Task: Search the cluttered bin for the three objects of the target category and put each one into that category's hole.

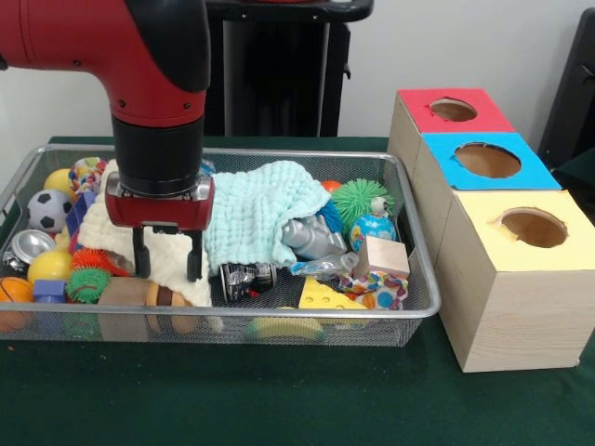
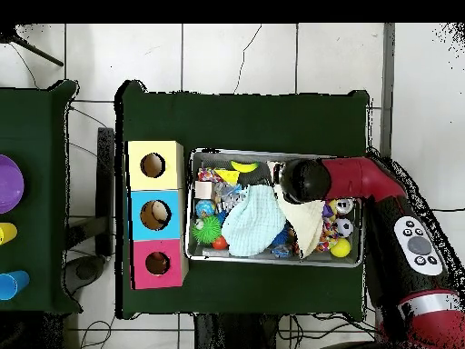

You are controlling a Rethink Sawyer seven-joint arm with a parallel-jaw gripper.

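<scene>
My gripper [image 1: 167, 256] hangs open low in the left half of the wire bin [image 1: 423, 311], its two black fingers [image 1: 140, 253] just above a cream cloth [image 1: 98, 234], with nothing between them. A brown toy [image 1: 139, 295] lies just in front of the fingertips. A mint cloth [image 1: 256, 209] is heaped in the bin's middle over other items. Balls crowd the left end: a soccer ball [image 1: 46, 210], a yellow ball [image 1: 51, 267] and an orange ball [image 1: 13, 290]. In the overhead view the arm's wrist [image 2: 300, 180] hides the gripper, above the cream cloth [image 2: 309, 220].
Three wooden boxes with round holes stand beside the bin: red-topped [image 1: 453, 110], blue-topped [image 1: 488, 160], yellow-topped [image 1: 532, 226]. Also in the bin are a green spiky ball [image 1: 358, 199], a globe ball [image 1: 372, 229], a wooden block [image 1: 383, 257], a cheese wedge [image 1: 325, 295], a banana [image 1: 284, 327] and a dark can [image 1: 246, 276].
</scene>
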